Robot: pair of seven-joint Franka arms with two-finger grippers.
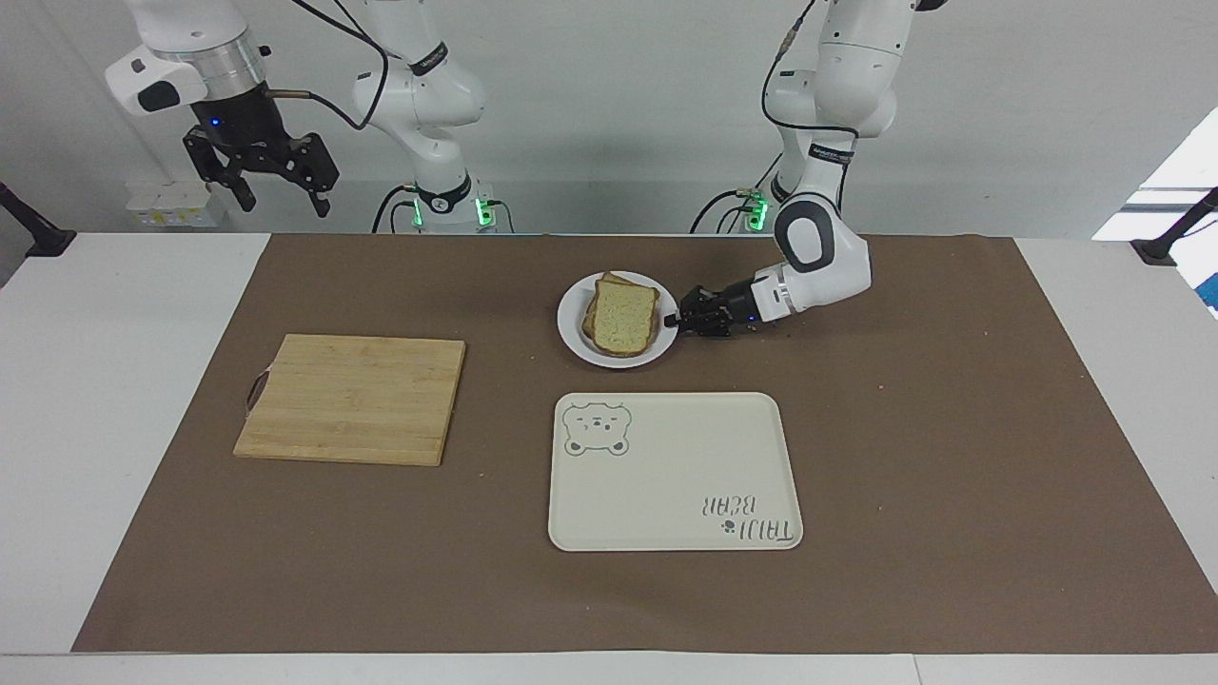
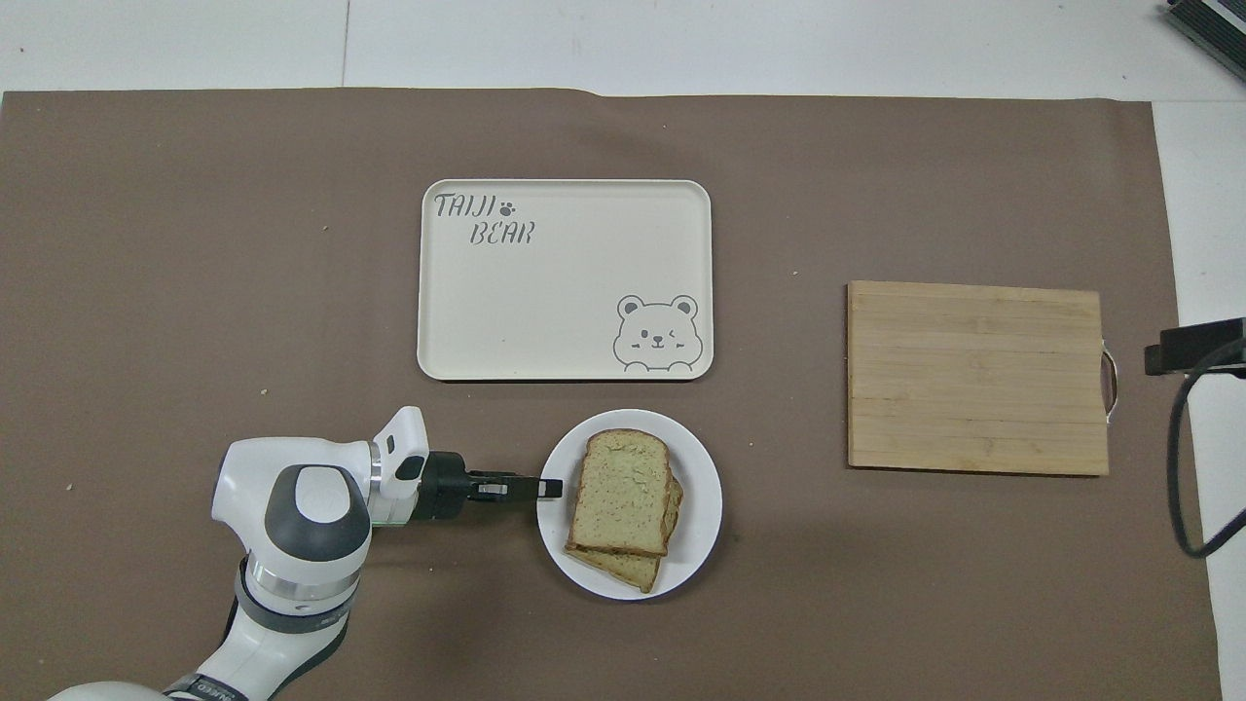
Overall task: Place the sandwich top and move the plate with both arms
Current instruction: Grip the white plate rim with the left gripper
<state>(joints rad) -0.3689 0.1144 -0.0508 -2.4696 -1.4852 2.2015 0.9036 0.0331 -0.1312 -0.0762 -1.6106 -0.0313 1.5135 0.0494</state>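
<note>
The sandwich top (image 1: 623,317) lies on another slice on the small white plate (image 1: 571,328), near the robots at mid-table; in the overhead view the sandwich top (image 2: 618,492) sits slightly askew on the slice under it, on the plate (image 2: 701,506). My left gripper (image 1: 674,322) lies low and level at the plate's rim on the left arm's side, and its tip (image 2: 553,487) overlaps the rim. My right gripper (image 1: 285,202) is open and empty, raised high toward the right arm's end of the table; a part of it (image 2: 1192,346) shows in the overhead view.
A cream tray with a bear drawing (image 1: 676,471) lies farther from the robots than the plate. A wooden cutting board (image 1: 350,398) lies toward the right arm's end. A brown mat (image 1: 952,428) covers the table.
</note>
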